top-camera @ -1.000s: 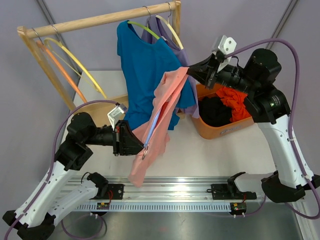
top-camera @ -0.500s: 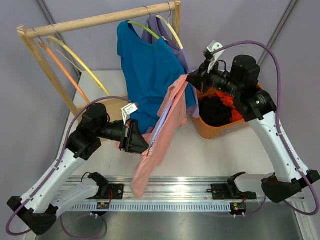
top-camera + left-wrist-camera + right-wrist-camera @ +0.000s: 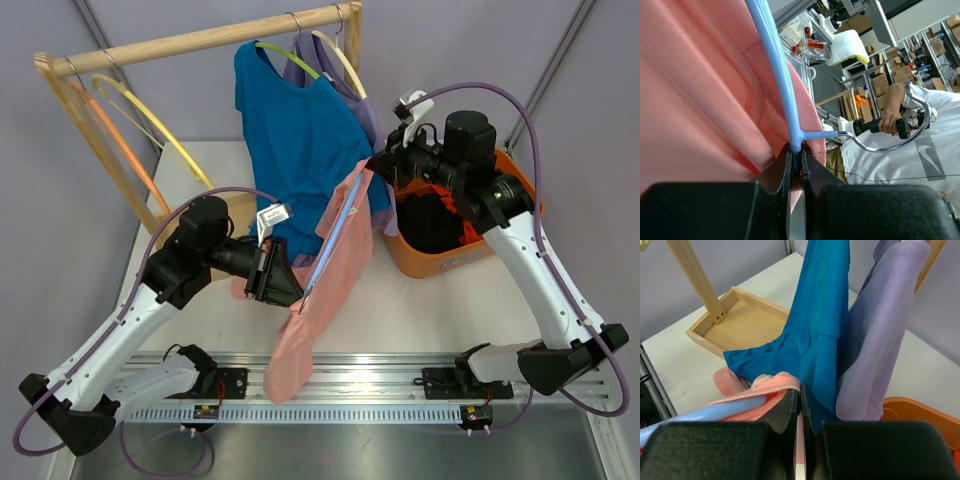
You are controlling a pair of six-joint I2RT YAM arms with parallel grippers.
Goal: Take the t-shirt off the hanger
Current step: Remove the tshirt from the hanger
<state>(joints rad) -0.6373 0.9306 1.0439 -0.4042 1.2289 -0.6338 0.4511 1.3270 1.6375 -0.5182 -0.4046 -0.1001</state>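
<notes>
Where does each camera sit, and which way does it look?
Top external: above and behind, looking down at the table; both arms show.
Left wrist: on the left arm, looking along its jaws, shut on the blue hanger.
Right wrist: on the right arm, facing the teal shirt and wooden tray past its jaws.
All three show the pink t-shirt.

Robotics lab, aluminium mounting rail (image 3: 340, 376), shelves of cardboard boxes (image 3: 897, 75), person (image 3: 900, 160) gripping a control handle (image 3: 880, 125)
</notes>
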